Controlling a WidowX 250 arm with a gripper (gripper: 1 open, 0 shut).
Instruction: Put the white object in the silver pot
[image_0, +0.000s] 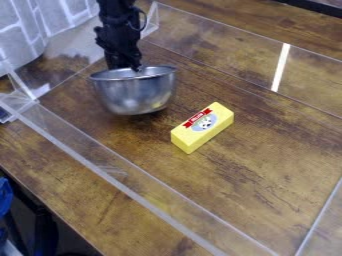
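Note:
The silver pot (134, 92) stands left of centre on the wooden table, tipped so that its shiny outer wall faces the camera and its inside is hidden. My dark gripper (124, 62) points down at the pot's far rim, shut, with its tips against or just inside that rim. Whether it pinches the rim I cannot tell. The white object is hidden from view.
A yellow block (202, 127) with a round red-and-white label lies just right of the pot. A clear acrylic wall (80, 150) runs along the table's left and front sides. A grey-white cloth hangs at the back left.

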